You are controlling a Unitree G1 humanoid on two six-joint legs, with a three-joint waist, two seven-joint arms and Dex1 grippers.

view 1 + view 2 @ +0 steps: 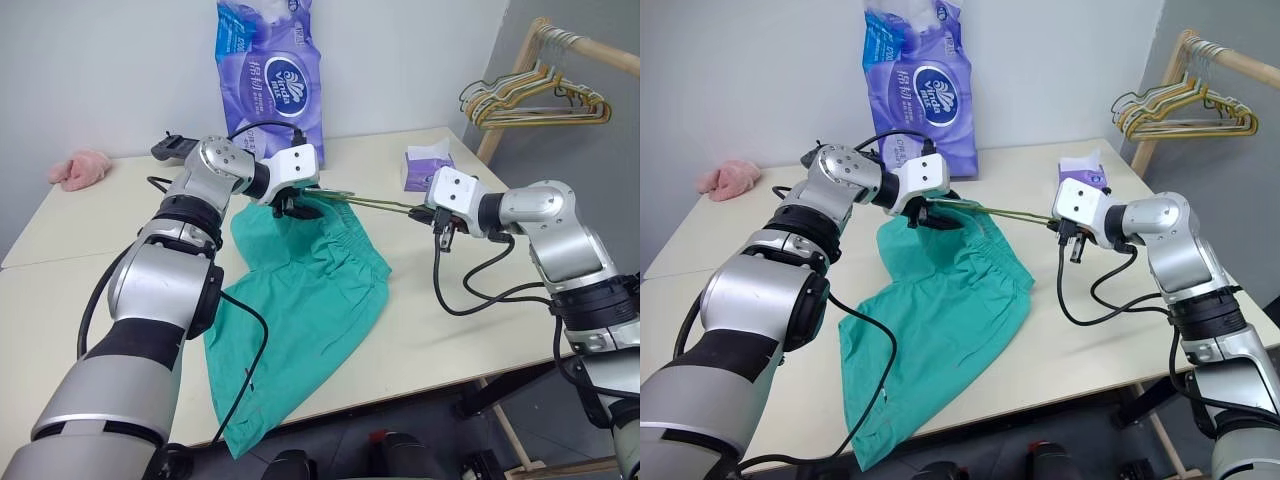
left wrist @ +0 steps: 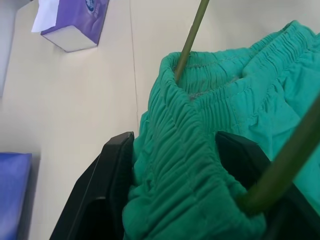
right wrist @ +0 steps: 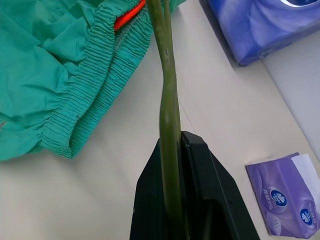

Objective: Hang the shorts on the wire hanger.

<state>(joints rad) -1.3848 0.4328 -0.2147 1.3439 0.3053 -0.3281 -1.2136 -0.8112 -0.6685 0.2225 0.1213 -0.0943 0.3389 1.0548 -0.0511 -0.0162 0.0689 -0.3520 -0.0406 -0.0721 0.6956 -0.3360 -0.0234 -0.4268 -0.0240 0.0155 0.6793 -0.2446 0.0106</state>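
Teal-green cloth: one pair of shorts [image 1: 300, 300] is lying across the pale table [image 1: 440, 340], its lower leg draping over the near edge, waistband end lifted at the far side. Bare tabletop is showing to the right of the cloth, under the right arm.

Left gripper [image 1: 292, 207] is pinching the gathered waistband between its two black fingers [image 2: 112, 185], jaws partly closed on the bunched fabric. Right gripper [image 1: 432, 216] is clamped tight on one thin olive wire hanger [image 1: 375, 204]; the wire is running level between the two grippers and passing into the waistband opening.

Beyond: one small purple tissue box [image 1: 427, 167] is sitting just behind the right gripper; one tall purple tissue pack [image 1: 272, 70] is standing against the wall; one pink fuzzy cloth [image 1: 80, 168] is lying at the far left corner, well apart. Off the table's right edge, a bunch of hangers [image 1: 535, 98] is hanging from a wooden rail [image 1: 590, 50].
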